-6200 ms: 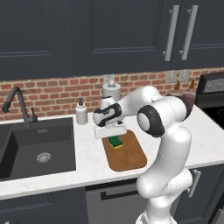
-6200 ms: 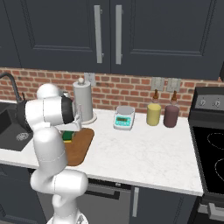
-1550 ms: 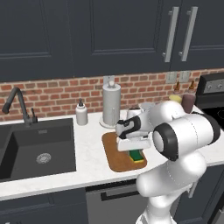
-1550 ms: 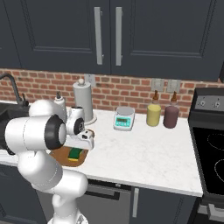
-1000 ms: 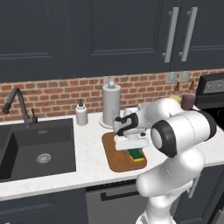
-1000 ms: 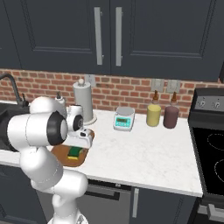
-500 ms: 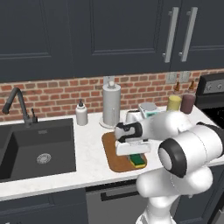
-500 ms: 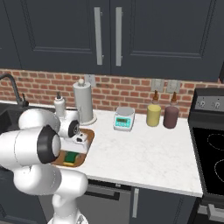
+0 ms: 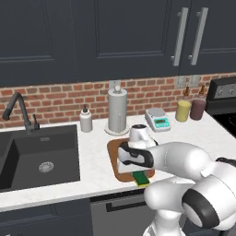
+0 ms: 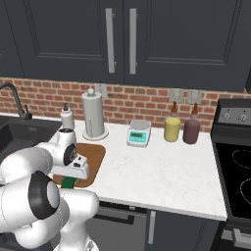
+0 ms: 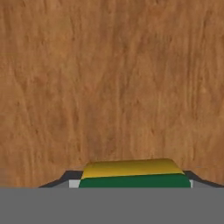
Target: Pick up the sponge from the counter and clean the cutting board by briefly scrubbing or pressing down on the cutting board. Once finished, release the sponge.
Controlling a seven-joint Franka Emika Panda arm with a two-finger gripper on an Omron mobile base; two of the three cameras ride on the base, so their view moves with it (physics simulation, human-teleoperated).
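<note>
The cutting board point(image 9: 116, 151) is a brown wooden rectangle on the white counter point(image 9: 92, 159), in front of the paper towel holder. My gripper point(image 9: 140, 172) hangs low over the board's front right corner, shut on the sponge point(image 9: 142, 178), a small block with a green and a yellow layer. From the right base view, the sponge point(image 10: 67, 182) shows just below my gripper point(image 10: 71, 176) at the near edge of the cutting board point(image 10: 94, 156). Looking along the hand, the sponge point(image 11: 133, 174) sits between the fingertips, close above the wood grain of the cutting board point(image 11: 112, 83).
A dark sink point(image 9: 39, 154) with a faucet point(image 9: 16, 108) lies to the left. Along the brick wall stand a soap bottle point(image 9: 85, 120), a paper towel holder point(image 9: 117, 110), a white scale point(image 9: 158, 120) and two jars point(image 9: 183, 110). A stove point(image 10: 235, 171) borders the counter on the right.
My gripper has slid the sponge across the board toward its front edge, and the arm's elbow has swung lower and nearer. The grip on the sponge has held.
</note>
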